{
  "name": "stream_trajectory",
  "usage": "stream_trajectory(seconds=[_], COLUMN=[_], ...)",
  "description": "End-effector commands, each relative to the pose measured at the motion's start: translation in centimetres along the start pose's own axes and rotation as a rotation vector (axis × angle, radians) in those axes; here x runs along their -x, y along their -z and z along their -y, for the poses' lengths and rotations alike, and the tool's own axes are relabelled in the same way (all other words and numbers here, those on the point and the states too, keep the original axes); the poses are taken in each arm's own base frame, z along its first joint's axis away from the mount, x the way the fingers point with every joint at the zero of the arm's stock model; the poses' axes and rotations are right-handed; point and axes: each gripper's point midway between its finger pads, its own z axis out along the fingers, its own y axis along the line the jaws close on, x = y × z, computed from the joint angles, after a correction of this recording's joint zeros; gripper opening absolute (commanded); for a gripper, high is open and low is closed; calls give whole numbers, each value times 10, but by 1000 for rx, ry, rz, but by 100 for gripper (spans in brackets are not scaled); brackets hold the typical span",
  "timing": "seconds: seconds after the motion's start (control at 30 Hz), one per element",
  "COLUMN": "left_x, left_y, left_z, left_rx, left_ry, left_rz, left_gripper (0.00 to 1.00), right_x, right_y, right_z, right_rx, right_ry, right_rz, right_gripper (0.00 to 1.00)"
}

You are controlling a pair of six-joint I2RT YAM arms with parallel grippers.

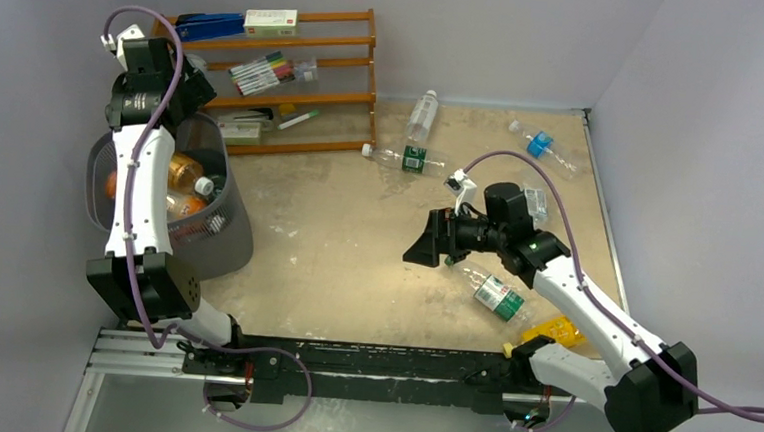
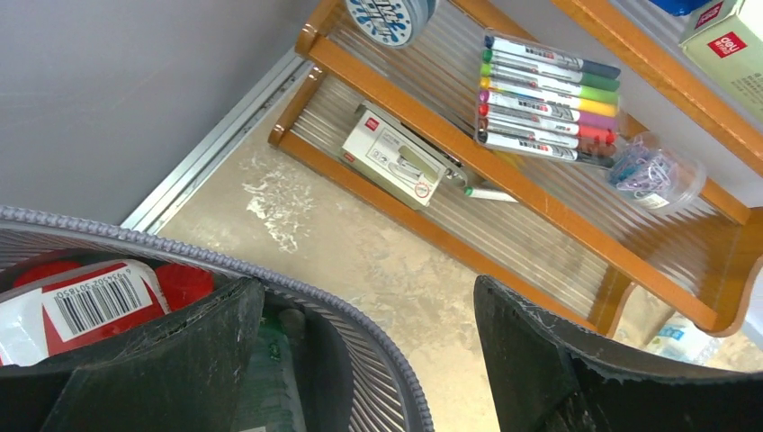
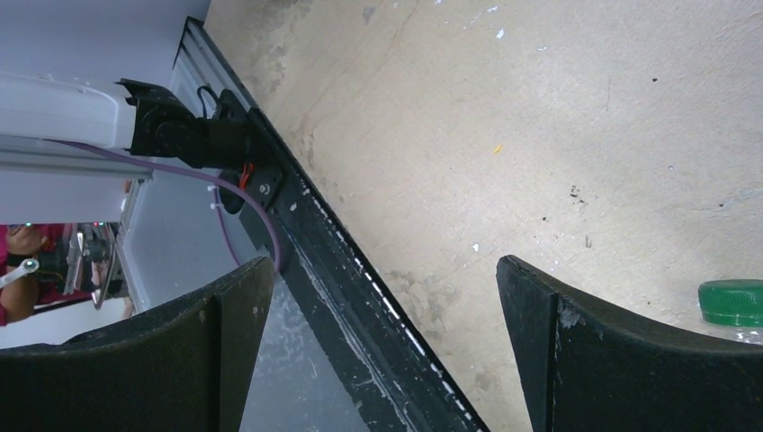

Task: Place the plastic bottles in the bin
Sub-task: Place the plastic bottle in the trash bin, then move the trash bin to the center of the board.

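The grey bin (image 1: 229,235) stands at the left and holds several bottles, some orange (image 1: 184,172). My left gripper (image 1: 197,89) hangs open and empty over its far rim. In the left wrist view the gripper (image 2: 369,360) straddles the rim (image 2: 378,346), with a red-labelled bottle (image 2: 85,301) inside. My right gripper (image 1: 422,247) is open and empty over mid-table. A green-labelled bottle (image 1: 498,295) lies under its arm. Its green cap (image 3: 731,301) shows beside the right finger in the right wrist view, where the gripper (image 3: 387,351) holds nothing. Loose bottles lie at the back (image 1: 422,113), (image 1: 403,158), (image 1: 542,145).
The orange wooden rack (image 1: 305,96) with markers and boxes stands behind the bin, also in the left wrist view (image 2: 540,211). A yellow bottle (image 1: 551,333) lies by the right arm's base. A black rail (image 1: 349,359) runs along the near edge.
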Motion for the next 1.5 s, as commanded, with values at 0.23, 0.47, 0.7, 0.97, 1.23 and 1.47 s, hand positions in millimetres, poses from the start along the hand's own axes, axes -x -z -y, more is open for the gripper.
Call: stream_trajectory(seconds=[0.23,0.47,0.7,0.97,1.23,1.47], left_x=[-6,-13,-9,6,5,0], left_y=[-16,-13,-7,-4,-4,-7], left_z=[28,38,51,90,125,138], left_rx=[-141,-197,-240,-308,-317,-302], left_ry=[50,49,63,115,191,277], left_rz=[-16,-52,-42,9,50,81], left_gripper=[67,32,9,5,5,4], right_x=[10,3,0,3,2,4], right_y=[-3,-7,-8,-8,-8,-7], right_z=[-10,-6,-5,-5,-3,-4], right_rx=[49,64,74,69,60,58], right_ry=[38,29,35,45,44,47], right_rz=[33,41,46,50,47,48], right_gripper=[96,96,96,95,95,95])
